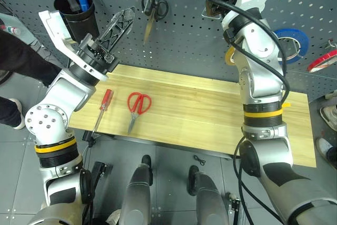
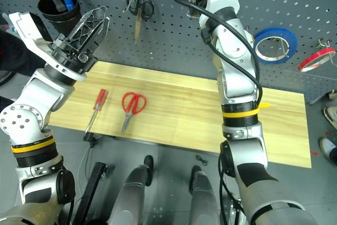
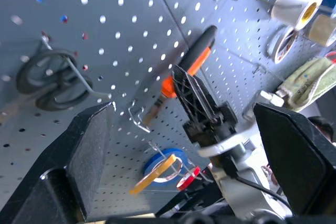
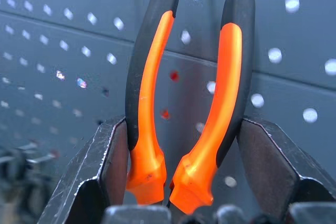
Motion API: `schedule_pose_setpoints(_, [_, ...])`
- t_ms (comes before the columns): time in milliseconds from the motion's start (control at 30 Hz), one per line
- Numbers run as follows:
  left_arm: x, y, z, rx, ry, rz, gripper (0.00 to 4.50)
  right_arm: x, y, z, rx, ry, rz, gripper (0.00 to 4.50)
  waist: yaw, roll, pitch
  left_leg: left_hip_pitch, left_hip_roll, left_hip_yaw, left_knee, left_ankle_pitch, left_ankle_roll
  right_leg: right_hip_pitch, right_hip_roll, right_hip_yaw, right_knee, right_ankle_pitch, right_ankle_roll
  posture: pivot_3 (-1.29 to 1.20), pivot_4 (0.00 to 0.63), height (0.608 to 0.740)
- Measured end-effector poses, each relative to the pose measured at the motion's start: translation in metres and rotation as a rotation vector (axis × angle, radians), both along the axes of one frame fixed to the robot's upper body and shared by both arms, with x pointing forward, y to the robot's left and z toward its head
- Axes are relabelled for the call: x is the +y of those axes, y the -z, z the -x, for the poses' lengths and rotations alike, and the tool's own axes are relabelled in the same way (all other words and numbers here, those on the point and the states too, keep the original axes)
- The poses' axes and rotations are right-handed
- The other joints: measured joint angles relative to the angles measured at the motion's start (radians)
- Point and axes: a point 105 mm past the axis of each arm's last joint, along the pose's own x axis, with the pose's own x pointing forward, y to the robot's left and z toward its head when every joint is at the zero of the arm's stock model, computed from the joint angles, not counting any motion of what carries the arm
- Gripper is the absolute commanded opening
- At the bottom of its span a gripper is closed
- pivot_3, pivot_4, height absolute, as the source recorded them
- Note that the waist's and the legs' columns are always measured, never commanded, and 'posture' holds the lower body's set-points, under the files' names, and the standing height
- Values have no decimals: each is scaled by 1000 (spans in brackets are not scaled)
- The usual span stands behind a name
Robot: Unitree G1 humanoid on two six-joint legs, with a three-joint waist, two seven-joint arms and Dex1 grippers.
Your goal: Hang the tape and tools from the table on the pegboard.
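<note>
Two tools remain on the bench [image 1: 221, 114], the red-handled scissors [image 1: 138, 105] and the screwdriver [image 1: 103, 106]; the tape [image 3: 155, 172] hangs from a pegboard [image 1: 184, 30] hook. The right gripper [image 4: 184, 145] clamps the pliers [image 4: 184, 93] by their handles near the board; missing the hook on release would drop them. The left gripper [image 1: 118, 25] hovers spread and empty.
</note>
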Motion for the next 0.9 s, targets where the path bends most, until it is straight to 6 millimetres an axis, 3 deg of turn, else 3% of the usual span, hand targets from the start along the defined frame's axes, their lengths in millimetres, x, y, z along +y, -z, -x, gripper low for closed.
schedule_pose_setpoints(333, [0,-2,0,-2,-7,0,4500,-2,9,-11,-53,49,1,2792,2,0,0,1,0,-1,0,2,-2,0,0,0,2,0,-1,147,393,740])
schedule_pose_setpoints(400, [1,-1,0,3,-10,-1,4500,-1,13,-12,-46,50,3,3841,2,0,0,1,0,-1,0,2,-2,0,0,0,2,0,-1,145,393,740])
schedule_pose_setpoints(467, [1,1,0,10,-12,-4,4500,-1,20,-11,-37,45,3,4487,3,0,0,1,0,-1,0,2,-2,0,0,0,2,0,-1,141,393,740])
schedule_pose_setpoints(733, [4,19,0,67,-25,-47,4500,-4,36,3,14,25,50,4487,1,0,0,1,0,-2,0,2,-2,1,0,0,3,0,-1,109,398,740])
schedule_pose_setpoints(800, [5,33,3,93,-58,-96,4500,-8,49,10,74,6,86,4487,1,0,0,2,0,-2,0,2,-2,2,0,0,2,0,-1,94,405,740])
schedule_pose_setpoints(900, [10,75,0,202,-163,-244,4500,-11,78,21,219,-64,148,4487,0,0,0,3,0,-1,0,2,-2,2,0,0,2,0,-1,77,419,740])
